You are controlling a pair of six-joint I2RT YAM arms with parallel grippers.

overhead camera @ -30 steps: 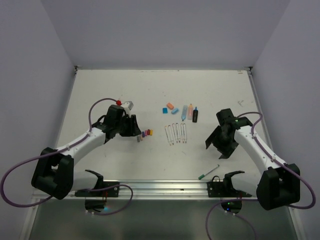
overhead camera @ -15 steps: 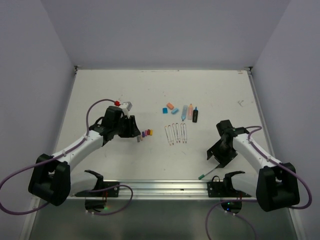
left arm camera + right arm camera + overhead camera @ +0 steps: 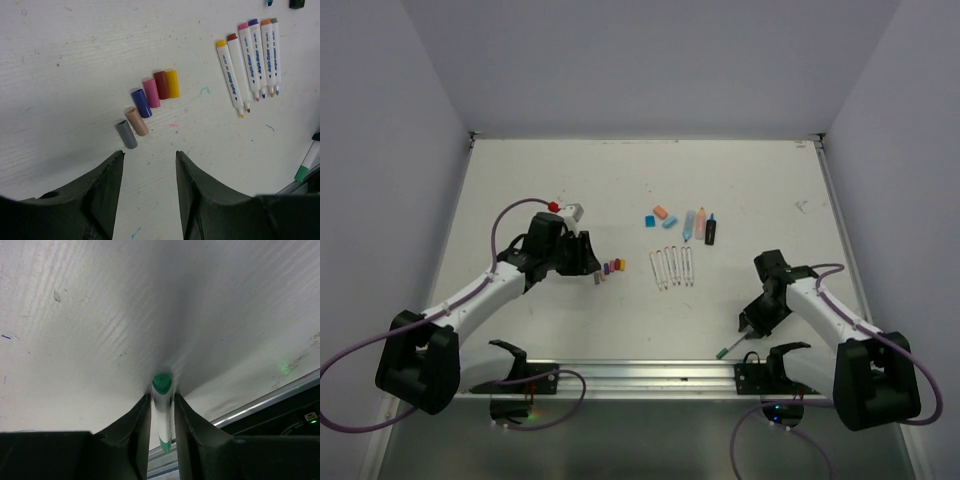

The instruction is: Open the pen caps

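**White bench, grey walls: right arm on the green pen**

Bench: white table (image 3: pixel 570 180), scuffed and flecked with ink, with plain grey walls on three sides. A metal rail (image 3: pixel 650 372) runs along the near edge.

Nearest: the green pen (image 3: pixel 730 348) lies slanted just beyond the rail. The right gripper (image 3: pixel 162 399) has its jaws closing around the barrel from both sides, with a small gap still showing in the wrist view. The barrel is thin, round, glossy white plastic, green at both ends. I cannot tell which end is the cap.

Risks here:
- A smooth round barrel in flat jaws may roll or squirt out toward the rail if the pinch is off-centre.
- If the jaws sit on the cap itself, a pull by the other arm would not part it from the pen.
- One arm alone cannot uncap, and the other is well apart.

Middle: the left gripper (image 3: pixel 149 154) hangs low with its jaws apart and nothing between them. Just past its fingertips (image 3: pixel 120 155) lie six loose caps (image 3: pixel 151 93) in a fanned row, sides touching. They are short, smooth tubes in grey, tan, purple, pink, dark red and yellow. A low sweep would scatter them, since they should roll easily.

To their right, six bare pens (image 3: pixel 250 61) lie side by side, tips toward the near edge.

Far: highlighters (image 3: pixel 690 226), with chunky caps (image 3: pixel 660 212) in blue and orange already off beside them.
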